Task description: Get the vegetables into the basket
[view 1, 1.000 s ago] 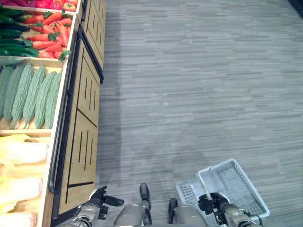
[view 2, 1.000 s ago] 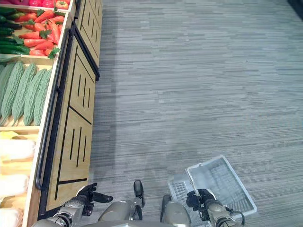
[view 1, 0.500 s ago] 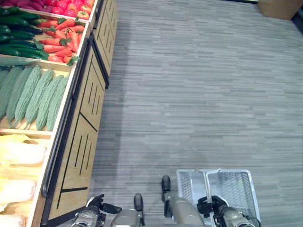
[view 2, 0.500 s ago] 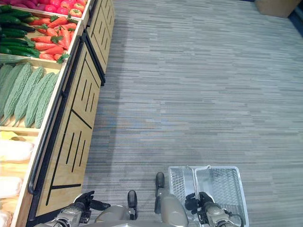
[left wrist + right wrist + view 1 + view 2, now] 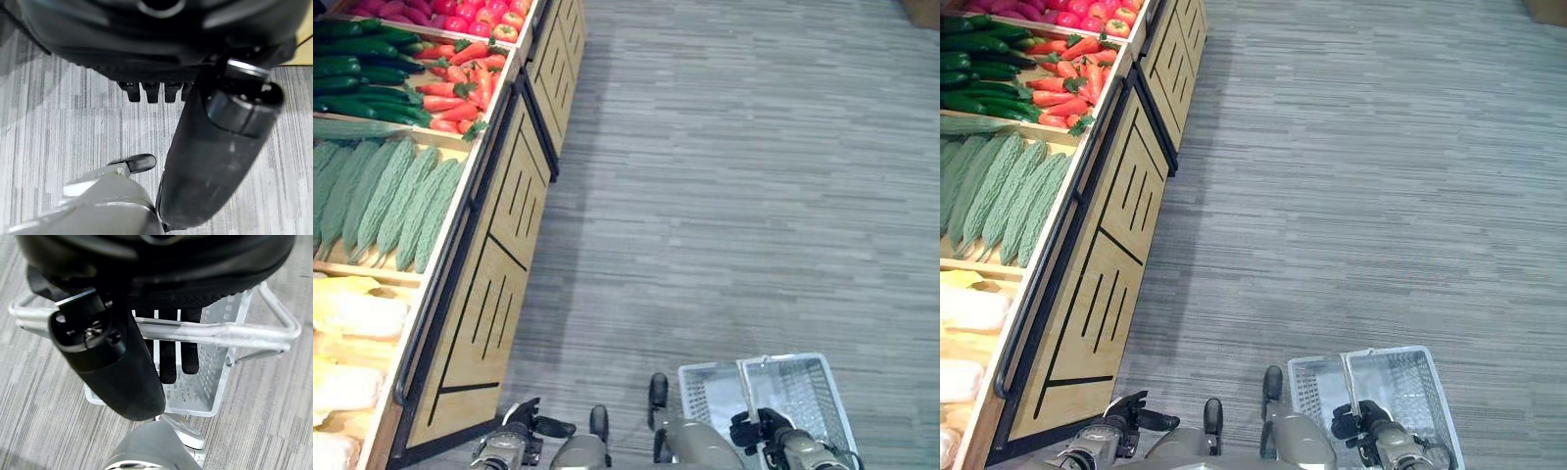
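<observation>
A white plastic basket [image 5: 808, 384] hangs low at my right side over the floor, with nothing in it. My right hand [image 5: 761, 432] is shut on its metal handle [image 5: 210, 331], fingers curled round the bar above the basket's wall [image 5: 216, 363]. At my left side my left hand [image 5: 522, 427] hangs open and holds nothing, thumb [image 5: 215, 161] sticking out, close to the foot of the stand. The vegetables lie in the stand's bins at the left: bitter gourds [image 5: 391, 201], carrots [image 5: 460, 88], cucumbers [image 5: 362, 73] and pale cabbages [image 5: 352, 318].
A long wooden produce stand [image 5: 499, 255] with a dark rail [image 5: 460, 235] runs along the left. Red tomatoes [image 5: 480, 15] fill its far bin. Grey striped floor [image 5: 734, 196] stretches ahead and to the right.
The whole view has shifted, so the camera moved and the stand shows further right. The basket has swung from an angled hang to squarer beside me, still in my right hand.
</observation>
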Controlling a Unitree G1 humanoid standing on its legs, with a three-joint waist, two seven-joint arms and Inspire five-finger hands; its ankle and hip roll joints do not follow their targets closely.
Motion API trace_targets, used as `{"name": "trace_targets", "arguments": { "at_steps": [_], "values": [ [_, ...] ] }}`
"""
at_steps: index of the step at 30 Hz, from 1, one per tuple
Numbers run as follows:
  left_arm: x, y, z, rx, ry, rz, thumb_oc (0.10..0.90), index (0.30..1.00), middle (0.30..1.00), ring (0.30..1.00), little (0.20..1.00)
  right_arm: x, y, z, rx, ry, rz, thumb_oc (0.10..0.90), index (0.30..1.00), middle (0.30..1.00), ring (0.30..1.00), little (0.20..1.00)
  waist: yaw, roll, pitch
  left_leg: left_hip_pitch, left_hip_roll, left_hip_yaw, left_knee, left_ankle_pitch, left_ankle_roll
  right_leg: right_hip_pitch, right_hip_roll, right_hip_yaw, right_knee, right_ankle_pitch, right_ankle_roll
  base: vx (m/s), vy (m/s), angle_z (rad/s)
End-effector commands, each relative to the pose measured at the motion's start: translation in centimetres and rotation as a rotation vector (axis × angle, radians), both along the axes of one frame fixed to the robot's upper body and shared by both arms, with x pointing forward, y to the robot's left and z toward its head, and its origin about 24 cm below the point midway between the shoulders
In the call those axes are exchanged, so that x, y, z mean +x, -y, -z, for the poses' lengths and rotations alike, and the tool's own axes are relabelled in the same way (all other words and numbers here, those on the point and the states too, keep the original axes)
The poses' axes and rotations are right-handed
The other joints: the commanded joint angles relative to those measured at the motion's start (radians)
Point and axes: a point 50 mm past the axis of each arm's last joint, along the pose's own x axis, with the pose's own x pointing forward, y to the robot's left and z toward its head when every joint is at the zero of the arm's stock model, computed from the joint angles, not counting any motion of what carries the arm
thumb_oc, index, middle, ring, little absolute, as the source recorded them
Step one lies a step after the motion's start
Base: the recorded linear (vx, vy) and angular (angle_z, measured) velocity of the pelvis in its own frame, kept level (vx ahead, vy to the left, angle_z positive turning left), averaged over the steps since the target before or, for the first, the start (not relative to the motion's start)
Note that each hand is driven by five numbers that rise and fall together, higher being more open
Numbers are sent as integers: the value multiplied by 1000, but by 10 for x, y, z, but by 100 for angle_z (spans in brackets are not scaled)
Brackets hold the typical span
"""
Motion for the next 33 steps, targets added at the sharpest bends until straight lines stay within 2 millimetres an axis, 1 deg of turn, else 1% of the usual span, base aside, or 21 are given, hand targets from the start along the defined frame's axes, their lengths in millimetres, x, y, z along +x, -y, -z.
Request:
{"name": "trace_targets", "arguments": {
  "at_steps": [1, 3, 4, 5, 6, 7, 8, 9, 10, 11, 15, 18, 21, 23, 24, 25, 26, 27, 29, 30, 33],
  "values": [
    [1, 0, -1, 0, 8, -15, 900, 1000, 1000, 1000, 1000, -9, 5, 1, -1, -12, -17, 400, 300, 300, 300, 300, -11, -28, 4, -46, -43, 68, 217, -11, -4, 7, -43, 79, 74, -113, 75, 87, -128, 56],
    [4, 1, -1, -4, 13, -6, 900, 1000, 1000, 1000, 1000, -12, 8, 0, -11, -21, -16, 400, 300, 300, 300, 300, -10, -40, 28, -118, -23, 87, 376, 27, -16, 40, -46, 50, 67, -128, 55, 89, -80, 60],
    [5, 2, -1, -1, 9, 18, 900, 1000, 1000, 1000, 1000, -15, 11, 0, -19, -30, -17, 400, 300, 300, 300, 300, -23, -49, 34, -142, 9, 160, 346, 20, -2, 59, -62, 18, 56, -133, 59, 147, 41, 53],
    [9, 2, -2, 2, 15, 43, 900, 1000, 1000, 1000, 1000, -19, 14, 1, -25, -44, -9, 400, 300, 300, 300, 300, -34, -57, 26, -145, 21, 222, 228, -4, 6, 65, -79, -7, 44, -139, 71, 148, 123, 50],
    [9, 3, -3, 2, 17, 50, 900, 1000, 1000, 1000, 1000, -20, 15, 1, -27, -48, -6, 400, 300, 300, 300, 300, -36, -60, 19, -142, 11, 232, 161, -4, 7, 65, -87, -15, 39, -137, 77, 160, 206, 85],
    [10, 2, -3, 11, 17, 61, 900, 1000, 1000, 1000, 1000, -24, 17, 1, -36, -57, -2, 400, 300, 300, 300, 300, -43, -52, 12, -134, 14, 247, 61, 23, -8, 71, -89, -26, 38, -142, 87, 273, 365, 69],
    [13, 2, -5, 20, 29, 78, 900, 1000, 1000, 1000, 1000, -26, 18, 1, -42, -61, 1, 400, 300, 300, 300, 300, -45, -43, -2, -114, 18, 262, -72, 75, -16, 75, -91, -35, 38, -158, 95, 235, 310, 51],
    [13, 2, -5, 20, 30, 78, 900, 1000, 1000, 1000, 1000, -26, 18, 1, -42, -60, 1, 400, 300, 300, 300, 300, -45, -43, -3, -114, 18, 263, -75, 77, -16, 74, -91, -35, 37, -157, 95, 220, 315, 2],
    [13, 1, -5, 21, 28, 74, 900, 1000, 1000, 1000, 1000, -25, 17, 1, -42, -66, -17, 400, 300, 300, 300, 300, -40, -46, -10, -110, 9, 240, -90, 86, -3, 72, -92, -39, 27, -152, 97, 221, 425, -10],
    [13, -2, -5, 28, 27, 77, 900, 1000, 1000, 1000, 1000, -24, 11, 3, -29, -65, -22, 400, 300, 300, 300, 300, -39, -49, -17, -90, -5, 265, -107, 73, 15, 64, -109, -17, 48, -143, 112, 274, 545, -15],
    [16, -9, -8, 57, 37, 77, 900, 1000, 1000, 1000, 1000, -15, 1, 4, -8, -49, -52, 400, 300, 300, 300, 300, -17, -61, -18, -78, -36, 287, -107, 37, 54, 41, -136, 22, 85, -132, 142, 164, 430, -34],
    [11, -16, -8, 69, 26, 58, 900, 1000, 1000, 1000, 1000, -12, -6, 5, 7, -44, -74, 400, 300, 300, 300, 300, 4, -63, -18, -51, -68, 286, -107, -3, 91, 36, -167, 31, 127, -115, 174, 137, 437, -6],
    [4, -22, -8, 81, 5, 48, 900, 1000, 1000, 1000, 1000, -12, -8, 6, 18, -48, -78, 400, 300, 300, 300, 300, 12, -71, -15, -19, -90, 275, -107, -32, 108, 44, -188, 32, 173, -99, 195, 127, 332, 14],
    [2, -26, -8, 86, -2, 47, 900, 1000, 1000, 1000, 1000, -13, -9, 6, 20, -51, -82, 400, 300, 300, 300, 300, 21, -77, -10, -4, -94, 272, -90, -50, 119, 27, -192, 25, 264, -92, 202, 57, 218, 29],
    [3, -27, -9, 89, 1, 44, 900, 1000, 1000, 1000, 1000, -13, -8, 6, 22, -51, -77, 400, 300, 300, 300, 300, 21, -76, 0, 12, -95, 259, -82, -57, 126, -9, -187, 39, 367, -85, 198, 20, 178, 19],
    [4, -27, -9, 86, 4, 41, 900, 1000, 1000, 1000, 1000, -16, -8, 7, 23, -58, -71, 400, 300, 300, 300, 300, 26, -70, -3, 23, -96, 259, -93, -47, 131, -40, -177, 50, 382, -59, 186, 33, 125, 26],
    [7, -29, -11, 86, 20, 26, 900, 1000, 1000, 1000, 1000, -12, -9, 6, 28, -49, -67, 400, 300, 300, 300, 300, 28, -61, -2, 38, -87, 214, -84, -40, 128, -96, -137, 167, 249, 5, 188, 39, 24, 31],
    [8, -29, -11, 87, 21, 23, 900, 1000, 1000, 1000, 1000, -13, -10, 6, 31, -47, -63, 400, 300, 300, 300, 300, 29, -63, 0, 39, -87, 206, -74, -44, 128, -103, -134, 185, 228, 9, 189, 92, -107, 86],
    [8, -29, -11, 90, 21, 24, 900, 1000, 1000, 1000, 1000, -15, -11, 7, 39, -51, -56, 400, 300, 300, 300, 300, 23, -76, 0, 47, -90, 166, -56, -55, 120, -116, -113, 256, 140, 16, 200, 105, -161, 94],
    [7, -29, -10, 89, 17, 26, 900, 1000, 1000, 1000, 1000, -16, -11, 8, 42, -53, -53, 400, 300, 300, 300, 300, 19, -77, 1, 53, -92, 154, -55, -57, 118, -112, -113, 259, 133, 18, 203, 102, -145, 92],
    [3, -28, -9, 87, 5, 27, 900, 1000, 1000, 1000, 1000, -22, -10, 9, 43, -68, -49, 400, 300, 300, 300, 300, 14, -84, -9, 65, -96, 112, -55, -58, 113, -116, -86, 320, 117, 22, 205, 111, -197, 74]
  ]
}}
